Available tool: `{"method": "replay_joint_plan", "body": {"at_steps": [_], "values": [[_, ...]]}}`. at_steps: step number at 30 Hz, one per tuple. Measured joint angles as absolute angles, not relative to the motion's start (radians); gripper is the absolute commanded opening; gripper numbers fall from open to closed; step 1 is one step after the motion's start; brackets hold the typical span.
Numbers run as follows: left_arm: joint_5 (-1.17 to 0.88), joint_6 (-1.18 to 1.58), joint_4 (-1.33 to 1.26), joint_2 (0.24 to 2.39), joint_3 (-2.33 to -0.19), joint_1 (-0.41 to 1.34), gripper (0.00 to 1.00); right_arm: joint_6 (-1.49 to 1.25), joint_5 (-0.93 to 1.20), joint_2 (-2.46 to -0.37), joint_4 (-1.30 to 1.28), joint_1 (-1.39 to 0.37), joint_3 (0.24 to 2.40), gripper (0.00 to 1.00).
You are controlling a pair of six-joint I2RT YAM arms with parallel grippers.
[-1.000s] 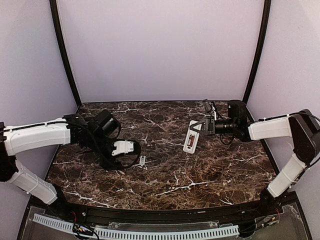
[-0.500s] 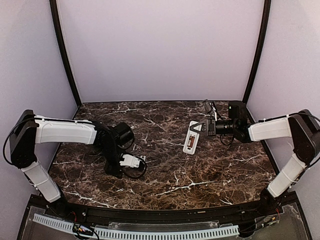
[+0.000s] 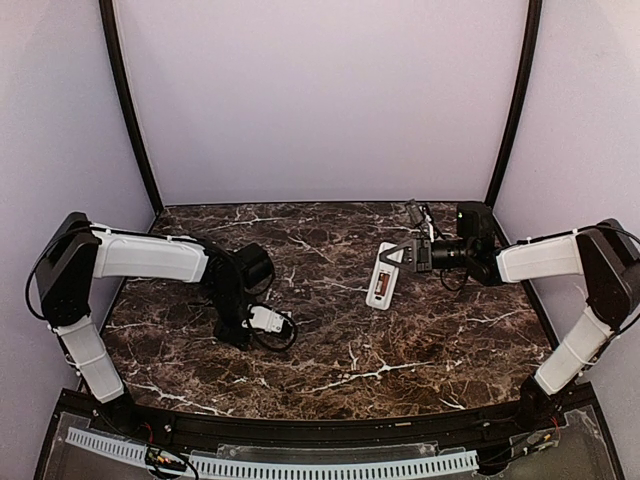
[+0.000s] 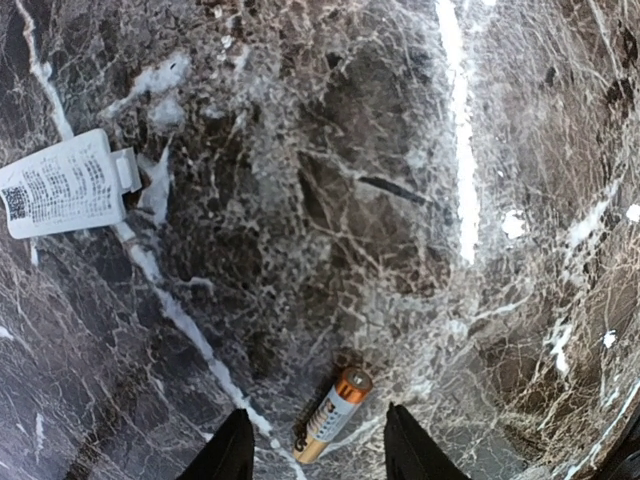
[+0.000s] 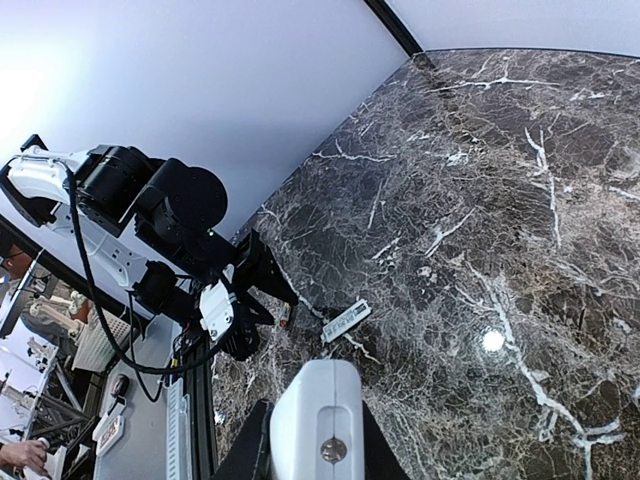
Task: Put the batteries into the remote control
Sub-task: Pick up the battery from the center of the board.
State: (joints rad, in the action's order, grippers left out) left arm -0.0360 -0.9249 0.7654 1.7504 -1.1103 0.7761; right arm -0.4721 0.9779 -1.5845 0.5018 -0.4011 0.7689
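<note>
The remote control [image 3: 379,290] is at about 2 o'clock on the table [image 3: 400,350], back side up with its dark reddish recess [image 3: 384,276] showing. The right tool [image 3: 397,256] is pinching its far end, and in the right wrist view the white body sits clamped between the two fingers. Whether a cell already sits in that recess I can't make out from here. The small white cover [image 4: 65,185] is off and lies flat on the marble, at 10 o'clock in the left wrist view. The one battery [image 4: 330,415] I can see lies loose at 6 o'clock in that view. The left tool [image 4: 315,450], at roughly 8 o'clock on the table, is spread wide with a finger on either side of it, not gripping it as far as I can tell. I'd say the opening is done, and that grasping the battery, carrying it across, seating it and refitting the cover are all to come.
</note>
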Motion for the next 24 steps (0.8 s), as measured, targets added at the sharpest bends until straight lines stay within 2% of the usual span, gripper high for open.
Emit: {"method": "replay_joint_plan", "body": {"at_steps": [2,3,5,15,20,24], "values": [[-0.036,-0.931,0.765,1.756,-1.110,0.776,0.39,-0.473,0.983,-1.587,0.503,-0.399,0.769,0.00],[-0.036,-0.931,0.765,1.757,-1.110,0.776,0.33,-0.473,0.986,-1.588,0.505,-0.398,0.769,0.00],[-0.036,-0.933,0.765,1.758,-1.110,0.776,0.27,-0.477,0.993,-1.594,0.515,-0.397,0.767,0.00],[-0.034,-0.939,0.759,1.784,-1.097,0.776,0.16,-0.484,0.998,-1.608,0.529,-0.392,0.765,0.00],[-0.052,-0.919,0.761,1.792,-1.107,0.776,0.01,-0.484,0.998,-1.608,0.523,-0.392,0.764,0.00],[-0.068,-0.877,0.749,1.792,-1.111,0.776,0.01,-0.484,0.993,-1.608,0.515,-0.392,0.765,0.00]]}}
